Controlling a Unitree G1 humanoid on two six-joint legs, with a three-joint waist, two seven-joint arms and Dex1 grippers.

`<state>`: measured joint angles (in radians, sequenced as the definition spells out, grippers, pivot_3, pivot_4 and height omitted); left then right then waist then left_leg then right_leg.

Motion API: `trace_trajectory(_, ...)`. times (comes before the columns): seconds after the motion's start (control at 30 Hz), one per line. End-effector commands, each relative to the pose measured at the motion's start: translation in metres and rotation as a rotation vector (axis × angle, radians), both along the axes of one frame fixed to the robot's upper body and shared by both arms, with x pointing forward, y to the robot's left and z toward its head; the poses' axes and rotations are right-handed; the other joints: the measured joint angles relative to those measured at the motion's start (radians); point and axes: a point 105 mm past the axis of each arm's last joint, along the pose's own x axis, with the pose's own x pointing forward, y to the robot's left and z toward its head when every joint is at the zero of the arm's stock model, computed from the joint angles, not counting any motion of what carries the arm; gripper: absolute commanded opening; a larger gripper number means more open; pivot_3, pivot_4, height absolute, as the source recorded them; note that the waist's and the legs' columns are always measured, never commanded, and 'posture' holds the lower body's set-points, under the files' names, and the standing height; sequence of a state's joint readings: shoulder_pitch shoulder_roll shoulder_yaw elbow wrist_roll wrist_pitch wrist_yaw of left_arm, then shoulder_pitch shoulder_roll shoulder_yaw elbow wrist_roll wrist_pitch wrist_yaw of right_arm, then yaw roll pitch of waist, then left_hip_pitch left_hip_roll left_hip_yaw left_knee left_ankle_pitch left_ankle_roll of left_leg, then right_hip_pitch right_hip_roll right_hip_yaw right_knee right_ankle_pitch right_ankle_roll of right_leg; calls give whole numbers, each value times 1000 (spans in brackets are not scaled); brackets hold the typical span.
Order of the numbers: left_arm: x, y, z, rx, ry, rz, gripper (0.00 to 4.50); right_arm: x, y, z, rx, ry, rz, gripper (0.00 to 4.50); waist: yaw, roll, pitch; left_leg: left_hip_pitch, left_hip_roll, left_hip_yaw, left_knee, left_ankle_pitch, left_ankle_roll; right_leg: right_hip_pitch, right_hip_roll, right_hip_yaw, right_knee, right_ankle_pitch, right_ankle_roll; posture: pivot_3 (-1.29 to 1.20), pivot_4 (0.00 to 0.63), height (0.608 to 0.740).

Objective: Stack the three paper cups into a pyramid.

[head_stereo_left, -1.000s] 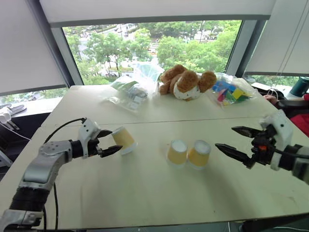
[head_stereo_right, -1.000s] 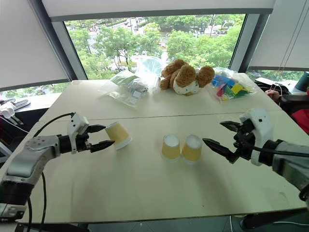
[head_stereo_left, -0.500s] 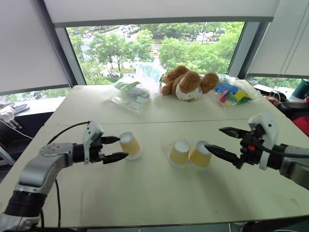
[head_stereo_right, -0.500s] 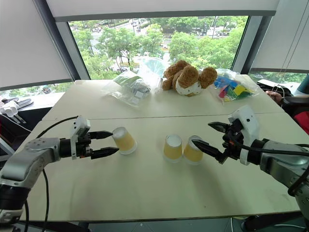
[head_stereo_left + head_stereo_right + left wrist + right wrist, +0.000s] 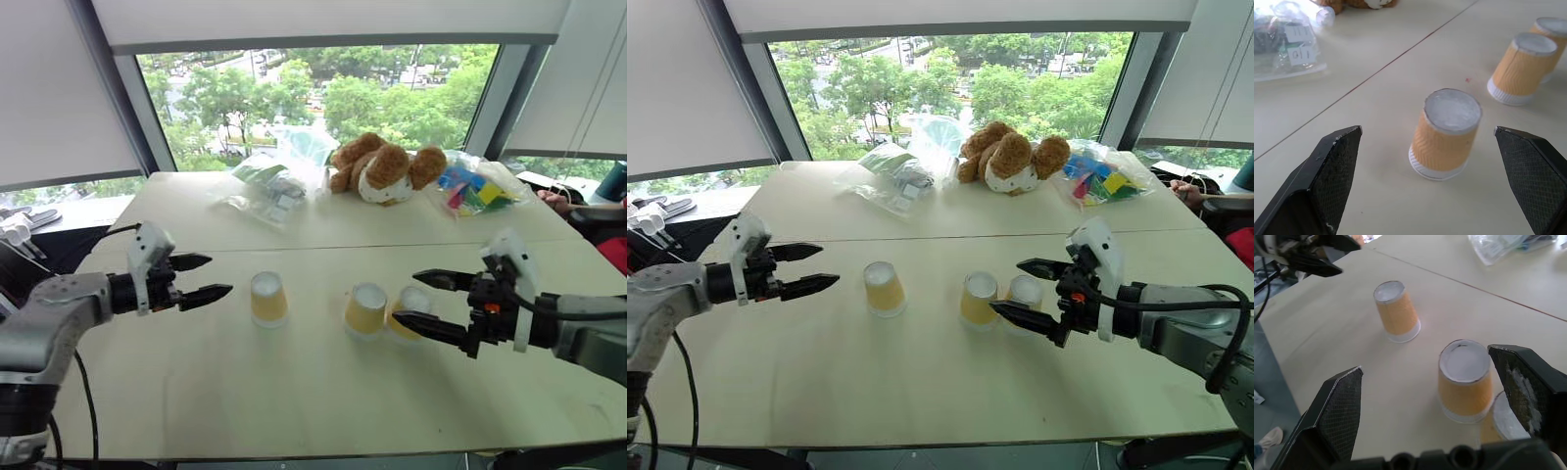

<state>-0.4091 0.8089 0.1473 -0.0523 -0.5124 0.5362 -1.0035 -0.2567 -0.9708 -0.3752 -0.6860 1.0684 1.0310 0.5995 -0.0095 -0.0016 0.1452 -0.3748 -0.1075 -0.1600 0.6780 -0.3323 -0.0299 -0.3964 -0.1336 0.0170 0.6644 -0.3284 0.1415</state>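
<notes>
Three yellow-orange paper cups stand base-up on the table point(image 5: 294, 392). One cup point(image 5: 267, 299) is alone toward the left; it also appears in the left wrist view point(image 5: 1445, 134). Two more stand side by side: the middle cup point(image 5: 365, 309) and the right cup point(image 5: 415, 297), which is partly hidden by a finger. My left gripper point(image 5: 217, 276) is open and empty, a short way left of the lone cup. My right gripper point(image 5: 406, 298) is open, its fingers above the pair, one finger over the right cup, which is not between them.
At the far side lie a brown plush bear point(image 5: 382, 168), clear plastic bags point(image 5: 269, 186) and a bag of coloured blocks point(image 5: 472, 186). A person's hand point(image 5: 554, 201) rests at the far right edge. A seam crosses the table beyond the cups.
The lone cup was tilted between my left gripper's fingers; it now stands base-up on the table, and the gripper has drawn back to the left. My right gripper has moved left to the pair.
</notes>
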Motion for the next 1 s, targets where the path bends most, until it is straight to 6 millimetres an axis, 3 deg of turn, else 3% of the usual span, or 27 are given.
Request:
trace_trajectory(0.03,5,-20,-6,13,-41,-72,4500,-9,8,10,-15,-34,49,4443,-1,0,0,0,0,0,0,0,0,0,0,0,0,0,0,0,150,740)
trace_trajectory(0.23,20,-42,-23,20,-58,-140,4500,-9,8,11,-21,-39,35,4443,-2,-2,1,0,0,0,1,0,0,0,0,-1,0,0,0,0,150,740)
trace_trajectory(0.57,42,-64,-26,15,-125,-179,4500,-8,7,12,-10,-58,2,4443,-2,-2,1,-1,0,0,1,0,0,0,0,-1,1,0,0,0,150,740)
trace_trajectory(0.67,42,-67,-23,-3,-134,-183,3584,-8,7,10,-10,-57,-5,4500,-2,-2,1,-1,0,0,2,0,0,0,0,-1,1,0,0,0,150,740)
trace_trajectory(0.73,42,-67,-23,-3,-134,-186,2608,-8,7,9,-11,-55,-8,4500,-3,-2,1,-1,0,0,2,0,0,0,0,-1,1,0,0,0,150,740)
trace_trajectory(0.77,42,-67,-23,-4,-135,-186,2373,-8,7,8,-11,-54,-9,4500,-3,-2,1,-1,0,0,2,0,0,0,0,-1,1,0,0,0,150,740)
trace_trajectory(1.0,42,-67,-23,-4,-135,-186,2376,-8,7,8,-10,-55,-10,4500,-2,-2,1,-1,0,-1,2,0,0,0,0,-1,1,0,0,0,150,740)
